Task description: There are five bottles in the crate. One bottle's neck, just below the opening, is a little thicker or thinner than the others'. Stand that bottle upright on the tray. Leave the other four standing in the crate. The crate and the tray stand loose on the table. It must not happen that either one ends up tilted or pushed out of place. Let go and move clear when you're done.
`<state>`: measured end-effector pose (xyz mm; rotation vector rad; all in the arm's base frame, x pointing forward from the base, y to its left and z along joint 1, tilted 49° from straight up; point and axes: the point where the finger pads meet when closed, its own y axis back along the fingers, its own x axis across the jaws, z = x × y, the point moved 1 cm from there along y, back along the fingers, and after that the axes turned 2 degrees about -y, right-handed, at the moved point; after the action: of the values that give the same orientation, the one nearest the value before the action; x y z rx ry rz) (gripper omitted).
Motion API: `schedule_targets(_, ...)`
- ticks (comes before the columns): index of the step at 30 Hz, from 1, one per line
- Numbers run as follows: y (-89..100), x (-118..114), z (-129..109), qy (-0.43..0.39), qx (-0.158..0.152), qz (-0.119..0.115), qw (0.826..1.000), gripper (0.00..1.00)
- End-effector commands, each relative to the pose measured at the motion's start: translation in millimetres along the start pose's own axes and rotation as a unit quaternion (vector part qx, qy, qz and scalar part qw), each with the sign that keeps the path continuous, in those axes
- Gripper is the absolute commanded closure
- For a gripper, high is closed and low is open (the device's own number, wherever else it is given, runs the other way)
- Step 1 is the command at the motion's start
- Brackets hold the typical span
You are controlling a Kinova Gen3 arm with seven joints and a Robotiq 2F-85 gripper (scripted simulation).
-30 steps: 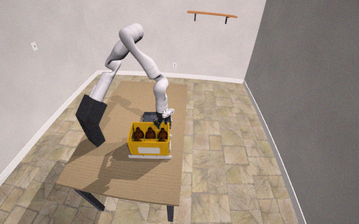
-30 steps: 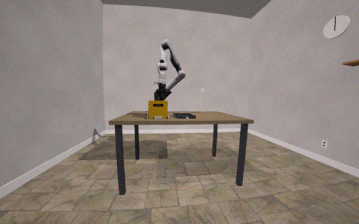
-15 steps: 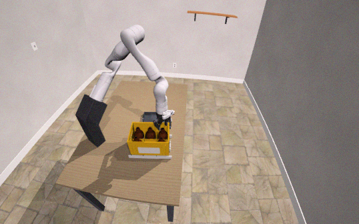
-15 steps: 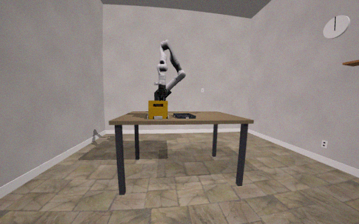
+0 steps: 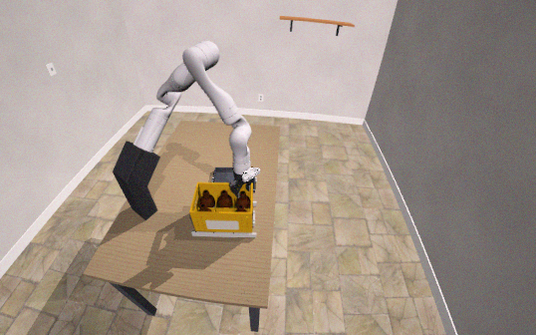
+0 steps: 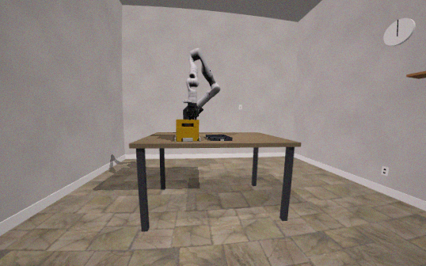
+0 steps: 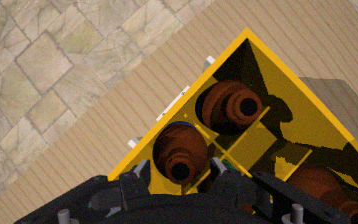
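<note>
While the gripper (image 7: 180, 175) hangs over the yellow crate (image 5: 222, 215) at frame centre of the top view, its fingers stand partly open to either side of a brown bottle (image 7: 180, 152) at lower centre of the wrist view, gripping nothing. A second bottle (image 7: 230, 106) stands in the cell above and to the right, a third (image 7: 325, 187) at lower right. The dark tray (image 6: 218, 138) lies on the table (image 6: 254, 140) just right of the crate in the exterior view. Which bottle's neck differs cannot be determined.
</note>
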<state>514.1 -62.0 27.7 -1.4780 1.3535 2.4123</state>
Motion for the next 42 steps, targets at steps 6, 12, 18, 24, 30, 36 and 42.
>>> schedule_targets(6, -9.4, -1.0, -1.9, -0.001, 0.002, -0.001, 1.000, 0.36)
schedule_targets(12, -13.9, -1.0, -2.0, -0.001, 0.002, -0.001, 1.000, 0.36)
schedule_targets(18, -15.8, -1.0, -1.8, -0.001, 0.002, -0.001, 1.000, 0.36)
schedule_targets(24, -16.1, -1.0, -1.8, -0.001, 0.002, -0.001, 1.000, 0.36)
schedule_targets(30, -16.1, -1.0, -1.7, -0.001, 0.002, -0.001, 1.000, 0.36)
schedule_targets(36, -16.1, -1.0, -1.7, -0.001, 0.002, -0.001, 1.000, 0.36)
schedule_targets(42, -16.1, -1.0, -1.7, -0.001, 0.002, -0.001, 1.000, 0.36)
